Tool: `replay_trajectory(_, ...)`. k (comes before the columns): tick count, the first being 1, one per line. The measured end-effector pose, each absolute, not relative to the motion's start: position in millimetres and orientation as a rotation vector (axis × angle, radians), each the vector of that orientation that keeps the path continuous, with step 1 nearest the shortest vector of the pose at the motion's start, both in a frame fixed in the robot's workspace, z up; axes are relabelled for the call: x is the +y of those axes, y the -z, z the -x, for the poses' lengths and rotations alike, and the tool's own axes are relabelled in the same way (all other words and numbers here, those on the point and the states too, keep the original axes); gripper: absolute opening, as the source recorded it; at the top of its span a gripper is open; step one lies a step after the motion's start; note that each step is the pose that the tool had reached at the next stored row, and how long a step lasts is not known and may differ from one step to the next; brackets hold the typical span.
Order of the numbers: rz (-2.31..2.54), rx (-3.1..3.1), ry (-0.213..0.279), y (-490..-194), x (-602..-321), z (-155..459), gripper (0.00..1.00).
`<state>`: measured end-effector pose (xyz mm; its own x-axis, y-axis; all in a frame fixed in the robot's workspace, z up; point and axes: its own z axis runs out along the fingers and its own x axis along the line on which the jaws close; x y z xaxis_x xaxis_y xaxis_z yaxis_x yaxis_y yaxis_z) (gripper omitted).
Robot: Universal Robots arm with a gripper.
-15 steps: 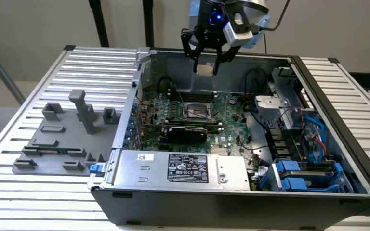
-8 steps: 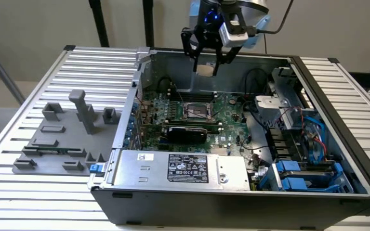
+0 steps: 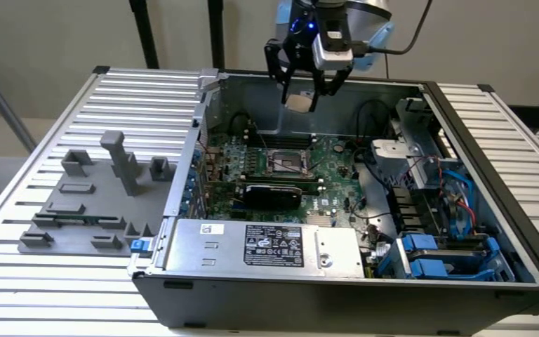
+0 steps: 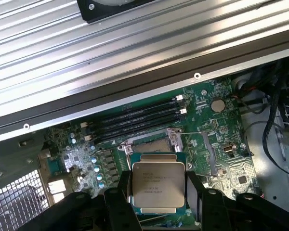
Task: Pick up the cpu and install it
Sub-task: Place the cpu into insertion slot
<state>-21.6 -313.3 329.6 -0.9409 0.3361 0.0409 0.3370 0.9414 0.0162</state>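
The tool holds the cpu; wrist view reveals probable lettering.

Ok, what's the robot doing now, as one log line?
black gripper: holding small square silvery cpu | where: above green motherboard in open computer case | installed: not yet

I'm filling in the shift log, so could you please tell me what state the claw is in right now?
Claw: closed, holding the cpu.
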Motion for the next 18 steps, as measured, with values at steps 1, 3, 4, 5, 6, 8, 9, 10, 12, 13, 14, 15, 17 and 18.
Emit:
replay_trajectory(1, 0.559, -3.053, 0.036, -329.5, -313.3, 21.6, 0.55)
replay_trajectory(3, 0.614, -3.043, 0.037, -329.1, -313.3, 21.6, 0.55)
replay_trajectory(4, 0.641, -3.038, 0.038, -329.0, -313.2, 21.6, 0.55)
replay_trajectory(5, 0.670, -3.032, 0.038, -328.7, -313.2, 21.6, 0.55)
replay_trajectory(6, 0.697, -3.026, 0.039, -328.6, -313.3, 21.6, 0.55)
replay_trajectory(8, 0.752, -3.013, 0.040, -328.2, -313.3, 21.6, 0.55)
replay_trajectory(9, 0.779, -3.007, 0.041, -327.9, -313.2, 21.6, 0.55)
replay_trajectory(10, 0.807, -2.999, 0.041, -327.7, -313.2, 21.6, 0.55)
replay_trajectory(12, 0.861, -2.985, 0.042, -327.2, -313.2, 21.6, 0.55)
replay_trajectory(13, 0.887, -2.977, 0.043, -326.9, -313.2, 21.6, 0.55)
replay_trajectory(14, 0.914, -2.969, 0.043, -326.6, -313.2, 21.6, 0.55)
replay_trajectory(15, 0.944, -2.961, 0.044, -326.3, -313.2, 21.6, 0.55)
replay_trajectory(17, 0.997, -2.944, 0.044, -325.8, -313.3, 21.6, 0.55)
replay_trajectory(18, 1.023, -2.935, 0.045, -325.5, -313.2, 21.6, 0.55)
